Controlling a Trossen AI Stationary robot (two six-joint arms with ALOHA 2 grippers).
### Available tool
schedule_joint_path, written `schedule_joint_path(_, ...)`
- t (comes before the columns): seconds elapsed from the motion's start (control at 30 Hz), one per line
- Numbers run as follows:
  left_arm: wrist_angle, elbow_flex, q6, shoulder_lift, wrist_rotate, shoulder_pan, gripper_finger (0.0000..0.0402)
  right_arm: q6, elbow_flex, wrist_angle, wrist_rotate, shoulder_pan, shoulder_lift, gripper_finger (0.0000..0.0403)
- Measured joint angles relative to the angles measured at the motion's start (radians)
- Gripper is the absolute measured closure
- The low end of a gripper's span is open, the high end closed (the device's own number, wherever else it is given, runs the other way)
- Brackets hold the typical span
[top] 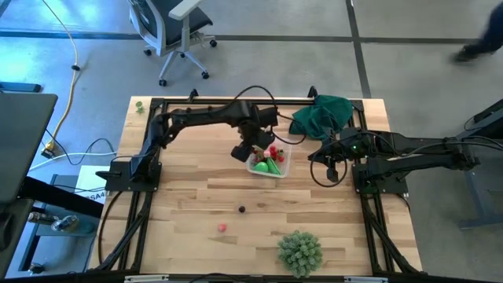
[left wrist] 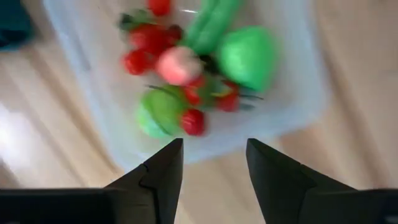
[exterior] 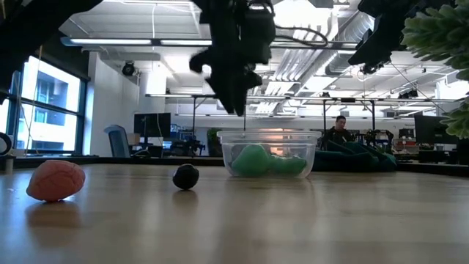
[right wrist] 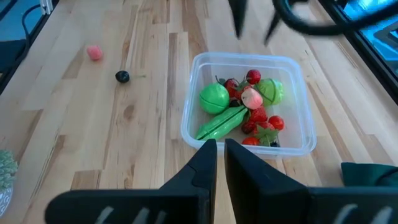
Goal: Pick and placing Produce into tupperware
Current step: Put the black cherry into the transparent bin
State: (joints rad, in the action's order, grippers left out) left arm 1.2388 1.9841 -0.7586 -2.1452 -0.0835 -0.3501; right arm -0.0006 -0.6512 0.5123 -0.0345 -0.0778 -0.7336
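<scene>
Left gripper (top: 250, 152), parted and empty, hangs over the tupperware (top: 281, 170); green cloth (top: 322, 115) lies beyond.

Tupperware (right wrist: 292, 140) holding produce (right wrist: 242, 109), pink piece (right wrist: 94, 52), dark berry (right wrist: 122, 76) apart on table (right wrist: 124, 137)

no legible text, labels, brands or numbers on the tupperware or produce

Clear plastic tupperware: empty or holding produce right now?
Holding produce. The clear plastic tupperware contains red berry-like pieces, a round green piece and a long green piece.
</scene>
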Motion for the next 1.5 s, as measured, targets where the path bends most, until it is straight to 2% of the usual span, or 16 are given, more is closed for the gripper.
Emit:
schedule_joint_path(0.2, 0.317, 0.142, 0.094, 0.001, -0.168, 0.043, 0.0249, 0.0, 0.0, 0.0, 0.0, 0.0, 0.0, 0.0379)
schedule_joint_path(0.37, 0.334, 0.149, 0.116, 0.032, -0.198, 0.14, 0.0254, 0.0, 0.0, 0.0, 0.0, 0.0, 0.0, 0.0379)
schedule_joint_path(0.47, 0.332, 0.149, 0.109, 0.045, -0.184, 0.227, 0.0254, 0.0, 0.0, -0.001, 0.0, 0.0, 0.0, 0.0379)
schedule_joint_path(0.7, 0.276, 0.141, 0.081, 0.05, -0.041, 0.452, 0.0255, 0.0, 0.0, 0.0, 0.0, 0.0, 0.0, 0.0379)
schedule_joint_path(0.83, 0.19, 0.061, 0.055, 0.048, 0.031, 0.538, 0.0255, 0.0, 0.0, 0.0, 0.0, 0.0, 0.0, 0.0379)
schedule_joint_path(0.97, 0.098, -0.048, 0.052, 0.05, 0.09, 0.561, 0.0255, 0.0, 0.0, 0.0, 0.0, 0.0, 0.0, 0.0379)
schedule_joint_path(1.13, -0.091, -0.199, 0.021, 0.048, 0.096, 0.552, 0.0254, 0.0, 0.0, 0.001, 0.0, 0.0, 0.0, 0.0379)
schedule_joint_path(1.5, -0.191, -0.346, -0.039, 0.048, 0.095, 0.546, 0.0254, 0.0, 0.0, 0.0, 0.0, 0.0, 0.0, 0.0379)
